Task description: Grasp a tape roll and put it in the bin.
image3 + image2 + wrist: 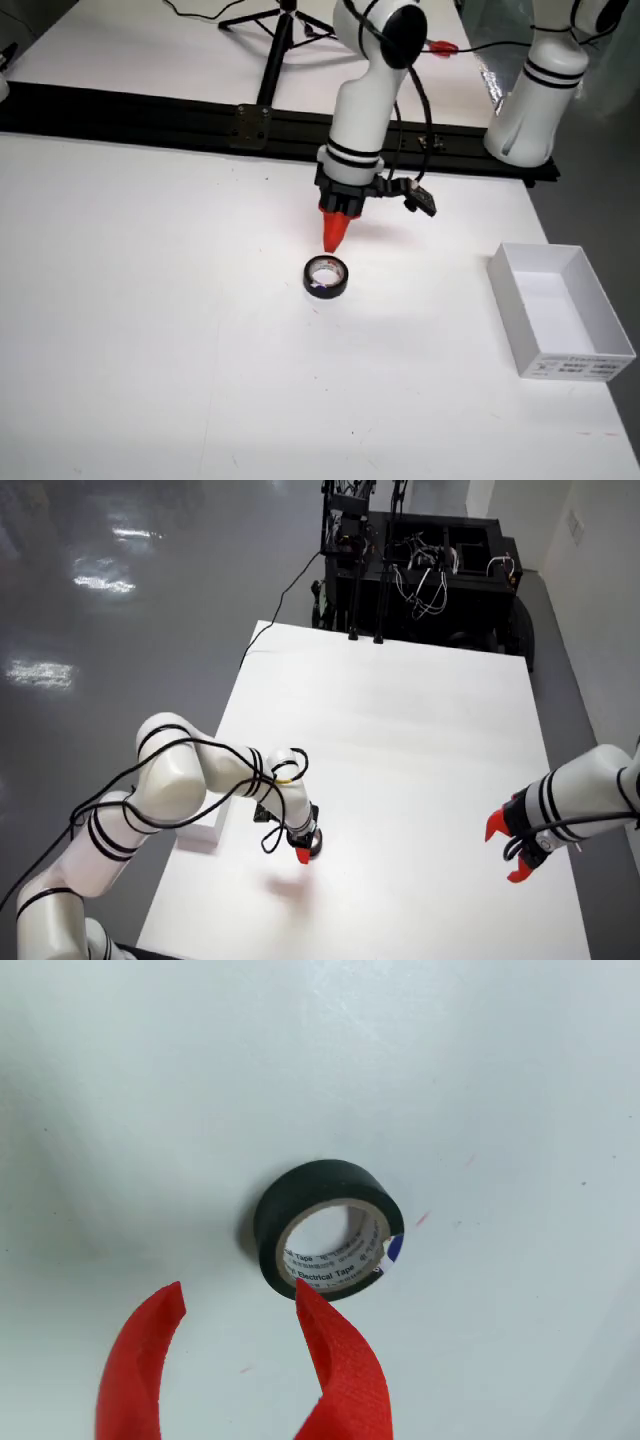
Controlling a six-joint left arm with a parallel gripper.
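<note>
The bottom edge cuts off the pincer (240,1300) (its red fingers (345,1370)); tape roll (328,1230) print partly unreadable.

This is a robotics lab. Two white robot arms (170,790) stand at a large white table (400,740) on a glossy grey floor (120,600), with a black equipment cart (430,570) trailing loose cables behind it.

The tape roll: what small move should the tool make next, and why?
Probably shift the tool toward the black tape roll, then lower. In the wrist view its red fingers are open, but one tip sits at the roll's near rim, not astride it. The white bin comes later.
</note>
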